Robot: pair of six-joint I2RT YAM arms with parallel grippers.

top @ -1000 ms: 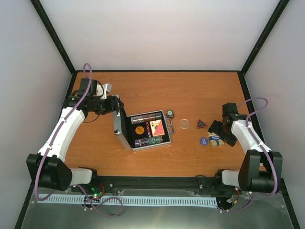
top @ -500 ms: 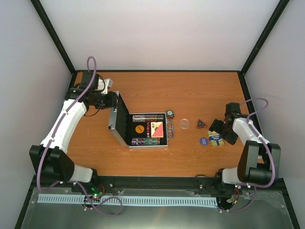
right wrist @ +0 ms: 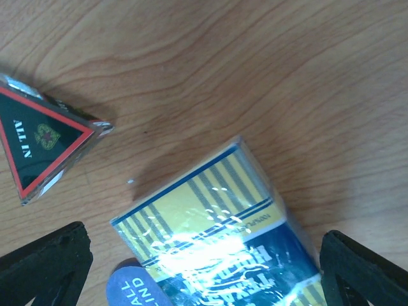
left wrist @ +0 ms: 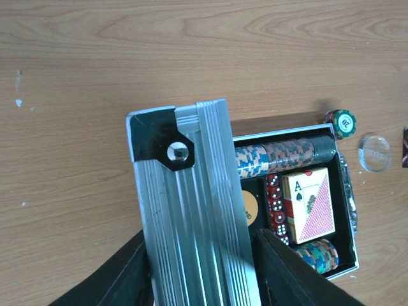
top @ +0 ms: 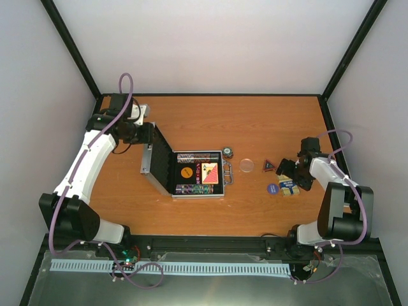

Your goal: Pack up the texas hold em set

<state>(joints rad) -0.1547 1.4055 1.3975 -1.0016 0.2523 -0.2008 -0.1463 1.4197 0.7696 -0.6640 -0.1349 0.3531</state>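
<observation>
The silver case (top: pixel 199 174) of the texas hold em set lies open at the table's middle, its lid (top: pixel 157 167) standing up at its left. My left gripper (top: pixel 146 135) is shut on the lid's ribbed edge (left wrist: pixel 191 210), a finger on each side. Inside are a row of chips (left wrist: pixel 280 156), red dice (left wrist: pixel 275 207), a red card deck (left wrist: pixel 310 204) and an orange button (left wrist: pixel 248 209). My right gripper (top: pixel 294 173) hangs open just above the blue and yellow deck (right wrist: pixel 210 217), apart from it.
Right of the case lie a green chip (top: pixel 227 152), a clear disc (top: pixel 247 165), a triangular "all in" button (right wrist: pixel 41 143) and a blue round button (top: pixel 272 189) that touches the deck. Black frame rails border the table.
My left gripper closed on the lid and drew it left and back, turning the case square. The right gripper shifted slightly toward the blue deck.
</observation>
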